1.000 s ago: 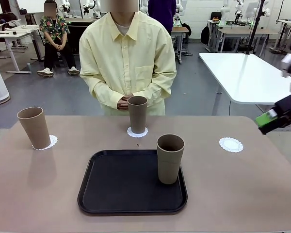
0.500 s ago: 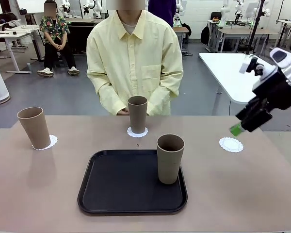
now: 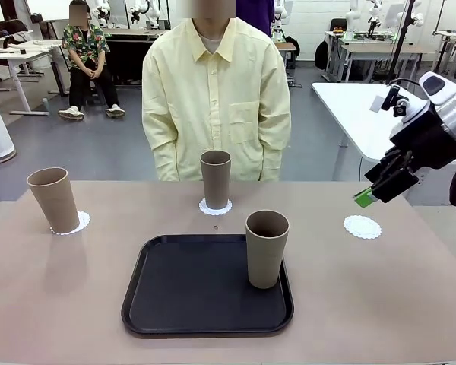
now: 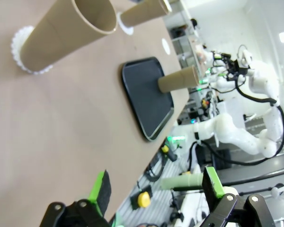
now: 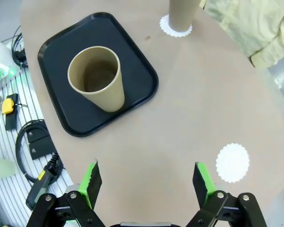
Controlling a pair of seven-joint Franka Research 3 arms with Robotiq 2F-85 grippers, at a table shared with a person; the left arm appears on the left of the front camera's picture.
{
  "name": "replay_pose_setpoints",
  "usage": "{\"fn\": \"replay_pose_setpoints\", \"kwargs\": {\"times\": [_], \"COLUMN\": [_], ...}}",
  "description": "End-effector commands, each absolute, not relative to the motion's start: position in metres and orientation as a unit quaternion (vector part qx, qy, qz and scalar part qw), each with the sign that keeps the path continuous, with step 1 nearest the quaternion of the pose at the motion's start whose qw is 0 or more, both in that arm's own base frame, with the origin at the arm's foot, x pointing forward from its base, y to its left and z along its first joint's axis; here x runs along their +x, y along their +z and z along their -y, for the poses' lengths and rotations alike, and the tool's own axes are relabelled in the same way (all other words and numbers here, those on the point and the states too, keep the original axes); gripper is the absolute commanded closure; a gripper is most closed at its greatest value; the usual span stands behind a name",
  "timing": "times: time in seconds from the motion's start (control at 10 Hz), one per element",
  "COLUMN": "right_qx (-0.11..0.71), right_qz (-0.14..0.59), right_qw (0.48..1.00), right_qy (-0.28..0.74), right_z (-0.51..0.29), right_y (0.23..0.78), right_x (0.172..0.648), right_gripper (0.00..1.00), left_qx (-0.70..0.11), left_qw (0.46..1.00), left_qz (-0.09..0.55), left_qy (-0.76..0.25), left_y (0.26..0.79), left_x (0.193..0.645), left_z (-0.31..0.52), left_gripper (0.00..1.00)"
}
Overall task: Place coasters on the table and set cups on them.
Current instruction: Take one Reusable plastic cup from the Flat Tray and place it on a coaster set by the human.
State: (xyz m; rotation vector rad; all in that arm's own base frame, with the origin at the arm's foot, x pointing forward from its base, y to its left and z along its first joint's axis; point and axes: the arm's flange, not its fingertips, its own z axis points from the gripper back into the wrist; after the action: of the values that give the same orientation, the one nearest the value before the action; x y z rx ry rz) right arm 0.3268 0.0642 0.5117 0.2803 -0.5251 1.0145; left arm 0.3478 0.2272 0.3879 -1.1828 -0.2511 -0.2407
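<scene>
1. The beige-brown worktop fills the lower half of the front view, with a person in a pale yellow shirt standing behind its far edge at upper centre.
2. A black tray lies at lower centre of the worktop.
3. Three grey-brown cups stand upright: the left cup at middle left on a coaster, the middle cup at centre on a second coaster, and the tray cup on the tray's right part.
4. The right pincer hangs at the right edge, above the worktop, fingers spread and holding nothing.
5. The left pincer, at the bottom of its wrist view, is spread and empty.
6. The bare coaster lies at middle right, just below the right pincer.
</scene>
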Motion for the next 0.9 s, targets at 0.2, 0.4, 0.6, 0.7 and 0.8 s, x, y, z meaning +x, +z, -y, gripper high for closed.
{"fn": "replay_pose_setpoints", "kwargs": {"times": [0.2,0.4,0.6,0.7,0.8], "right_qx": [0.191,0.246,0.305,0.336,0.338], "right_qz": [0.275,0.304,0.338,0.348,0.35], "right_qw": [0.748,0.675,0.645,0.62,0.615], "right_qy": [0.574,0.625,0.614,0.618,0.62], "right_z": [-0.044,-0.036,-0.031,-0.029,-0.031], "right_y": [0.496,0.453,0.42,0.403,0.387], "right_x": [0.346,0.381,0.396,0.398,0.4], "right_gripper": [0.0,0.0,0.0,0.0,0.0], "left_qx": [-0.553,-0.553,-0.553,-0.553,-0.553], "left_qw": [0.817,0.817,0.817,0.817,0.817], "left_qz": [0.117,0.117,0.117,0.117,0.117], "left_qy": [-0.115,-0.115,-0.115,-0.115,-0.115], "left_y": [0.39,0.39,0.39,0.39,0.39], "left_x": [0.348,0.348,0.348,0.348,0.348], "left_z": [-0.226,-0.226,-0.226,-0.226,-0.226], "left_gripper": [0.0,0.0,0.0,0.0,0.0]}}
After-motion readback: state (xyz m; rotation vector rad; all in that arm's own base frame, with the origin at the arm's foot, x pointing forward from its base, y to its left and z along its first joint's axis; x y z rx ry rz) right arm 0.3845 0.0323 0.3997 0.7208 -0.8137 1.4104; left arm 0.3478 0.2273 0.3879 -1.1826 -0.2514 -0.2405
